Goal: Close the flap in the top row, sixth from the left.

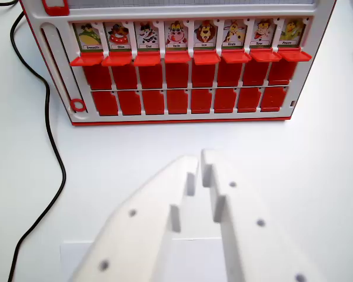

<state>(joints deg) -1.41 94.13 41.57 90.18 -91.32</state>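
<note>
Your hand [201, 157] sits low in the wrist view, well short of the board [182, 64], its 2 white fingers nearly together with only a thin slit between the tips, and it holds nothing. The target flap [235, 34] is 6th from the wrist view's left in the top row, the one with the pale animal card, standing up with its red lip just below.

The main risk is picking the wrong one: 8 near-identical flaps stand side by side, and the 5th flap [205, 34] and 7th flap [263, 32] are just beside the target. Your hand points nearer the 5th, so a straight advance would likely hit that one. Approach too wide and you could knock 2 at once. Push too hard and the light board may slide on the tabletop [317, 176]. The black cable [47, 117] lies well off to the left, so it's little worry
</note>
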